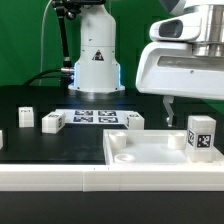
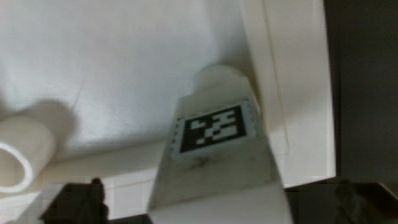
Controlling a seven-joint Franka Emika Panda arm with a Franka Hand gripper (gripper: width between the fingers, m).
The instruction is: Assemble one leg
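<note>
Exterior view: the claw [image 1: 166, 108] is seen released, its fingers hanging spread above the large white square piece [image 1: 140, 155] on the black worktop [image 1: 60, 145]. The leg [image 1: 201, 137] stands upright on that piece at the exterior view's right, tag facing the camera. In the wrist view the leg [image 2: 217, 150] lies between the 2 dark fingertips [image 2: 75, 203], untouched.

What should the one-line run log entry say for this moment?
gripper: open, holds nothing | leg: upright on square white piece, tag visible | three more legs: loose on table
</note>
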